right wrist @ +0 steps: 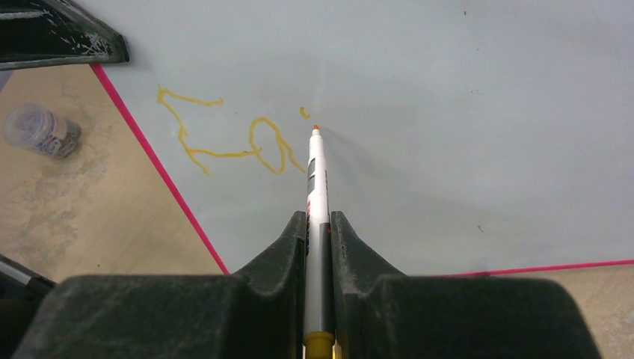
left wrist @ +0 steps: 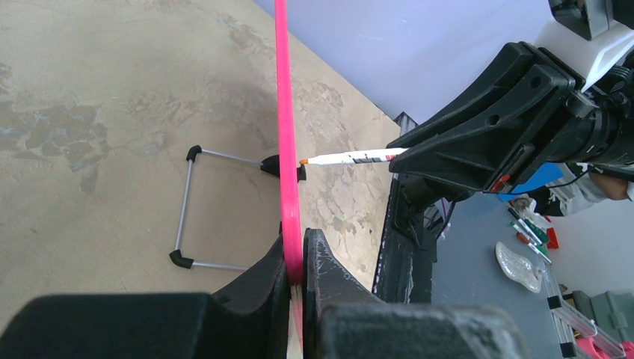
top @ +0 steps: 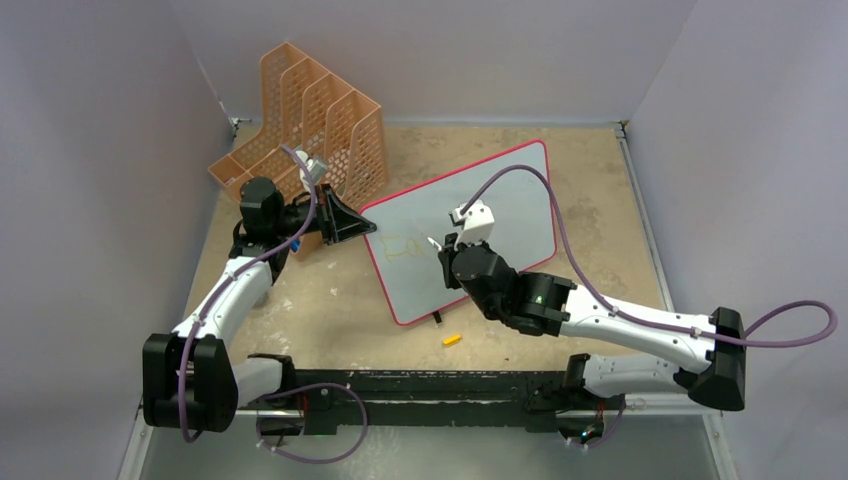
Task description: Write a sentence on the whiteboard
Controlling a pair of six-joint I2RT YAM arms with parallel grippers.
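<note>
A large pale whiteboard with a thin red-pink frame (top: 517, 225) stands tilted at the centre of the overhead frame, on a worn tan tabletop (top: 330, 310). The left gripper (top: 362, 225) is clamped tight on the board's left edge. The left wrist view shows its black fingers (left wrist: 318, 258) pinching the pink frame, seen edge-on. Left of the frame in that view, a thin grey wire stand with black end caps (left wrist: 182, 213) rests on the table.

The right gripper (top: 445, 245), at mid-frame, is closed firmly around a slim white marker with an orange tip (right wrist: 317, 176). The tip meets the board's face just right of the writing. The sentence (right wrist: 224, 146) so far is a few faint yellow-orange strokes, two letters and a dot, near the board's left edge.

An orange perforated plastic file rack (top: 310, 120) sits at upper left. A small yellow marker cap (top: 452, 340) lies on the table just below the board.
</note>
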